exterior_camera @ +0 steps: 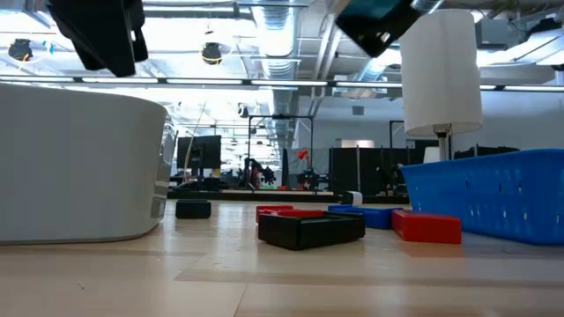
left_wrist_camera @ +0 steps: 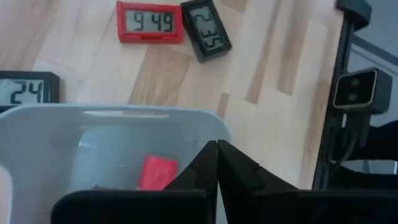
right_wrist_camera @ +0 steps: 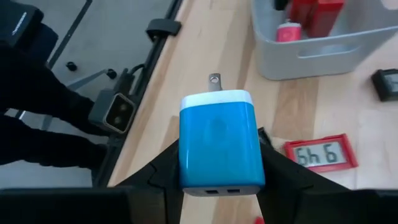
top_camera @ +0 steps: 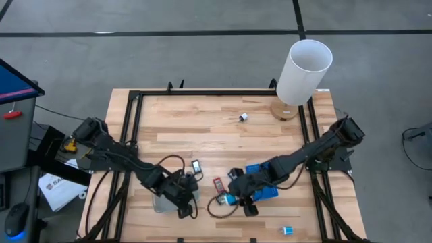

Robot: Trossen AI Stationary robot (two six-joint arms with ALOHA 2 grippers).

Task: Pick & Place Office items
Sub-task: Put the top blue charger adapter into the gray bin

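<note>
Blue charger [right_wrist_camera: 221,146] clamped in right gripper [right_wrist_camera: 219,163], prongs forward, above the table just beside blue tray [top_camera: 264,182]. Red clock [right_wrist_camera: 321,153] flat on the wood nearby; black clock [top_camera: 196,167] beyond it, toward the left arm. Left gripper [left_wrist_camera: 217,163] closed on nothing, over grey tray [left_wrist_camera: 134,118] rim; red block [left_wrist_camera: 157,172] inside the tray. Small white bit [top_camera: 243,118] mid-table, cyan bit [top_camera: 288,231] near front edge. White cylinder [top_camera: 303,71] at far right corner.
</note>
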